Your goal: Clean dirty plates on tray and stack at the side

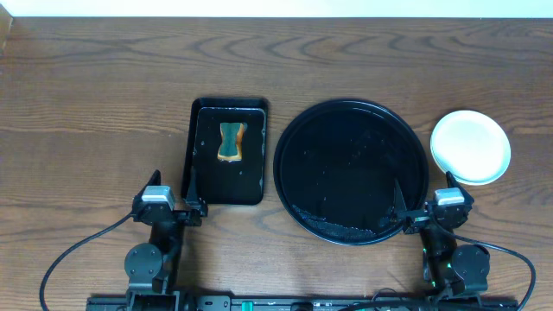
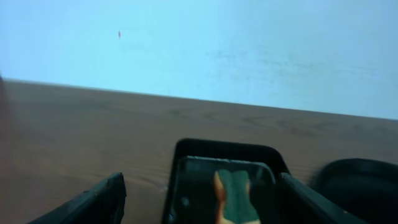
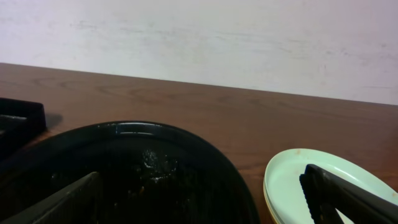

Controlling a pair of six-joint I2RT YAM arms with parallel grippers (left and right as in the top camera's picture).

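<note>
- Table [image 1: 86,104]: bears every item below.
- Rectangular tray [image 1: 197,173]: on the table, left of centre, long side running near to far.
- Sponge [image 1: 230,142]: in the rectangular tray, in its far half, well apart from the near wall.
- Round tray [image 1: 346,164]: on the table just right of the rectangular tray, a narrow strip of table between them.
- Plates [image 1: 470,147]: stacked on the table, just beside the round tray's right rim; contact cannot be told.
- Left gripper [image 1: 173,186]: at the near edge, by the rectangular tray's near-left corner.
- Right gripper [image 1: 425,194]: at the near edge, between the round tray's near-right rim and the plates.
</note>
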